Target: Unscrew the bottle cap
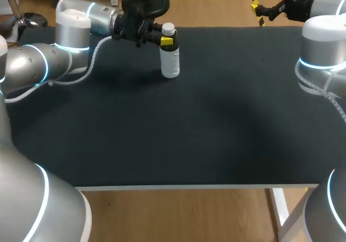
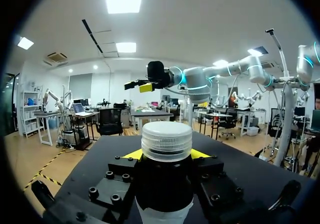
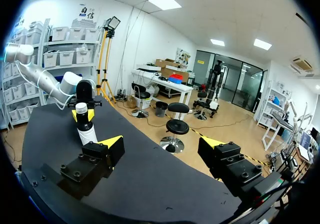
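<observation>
The head camera looked down from above and behind the near edge, taking in the whole desk (image 1: 189, 139). The left wrist camera sat right against the bottle (image 2: 166, 184), facing level across the desk toward the right tool (image 2: 137, 86). The right wrist camera, well apart near the far right corner, faced back, so both wrist views shared the bottle and the desk top.

We're looking down on a wide rectangular table (image 1: 189, 139) with a matte black top. A thin white edge (image 1: 194, 187) runs along its near side, and a white leg (image 1: 281, 209) shows below the near right corner.
</observation>
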Controlling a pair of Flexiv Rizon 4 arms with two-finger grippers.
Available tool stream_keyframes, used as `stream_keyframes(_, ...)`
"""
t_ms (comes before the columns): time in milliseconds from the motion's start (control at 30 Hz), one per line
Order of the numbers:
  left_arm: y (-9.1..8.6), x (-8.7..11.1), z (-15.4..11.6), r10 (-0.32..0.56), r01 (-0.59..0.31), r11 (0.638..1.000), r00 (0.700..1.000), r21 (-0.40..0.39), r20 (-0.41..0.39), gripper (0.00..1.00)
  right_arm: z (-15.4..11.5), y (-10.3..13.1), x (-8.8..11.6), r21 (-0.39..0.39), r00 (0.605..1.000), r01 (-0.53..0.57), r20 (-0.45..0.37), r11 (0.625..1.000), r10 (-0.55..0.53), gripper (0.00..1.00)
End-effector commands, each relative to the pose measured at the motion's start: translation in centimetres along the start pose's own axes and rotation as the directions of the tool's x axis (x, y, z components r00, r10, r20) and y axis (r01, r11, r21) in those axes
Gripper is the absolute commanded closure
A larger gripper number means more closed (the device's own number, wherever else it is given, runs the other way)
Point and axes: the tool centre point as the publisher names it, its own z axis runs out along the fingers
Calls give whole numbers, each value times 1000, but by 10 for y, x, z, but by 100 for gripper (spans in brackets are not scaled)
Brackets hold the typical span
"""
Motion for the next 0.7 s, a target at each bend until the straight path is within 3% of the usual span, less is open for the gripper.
stream_keyframes(33, 3, -6, -2, 2, -2, 1000, 1000, 3, -14, 100, 0, 0, 0, 0, 1000, 0, 0, 1000, 0, 0)
stream_keyframes(700, 2, -6, -2, -4, 4, 1000, 1000, -10, -18, 100, 0, 0, 0, 0, 1000, 0, 0, 1000, 0, 0)
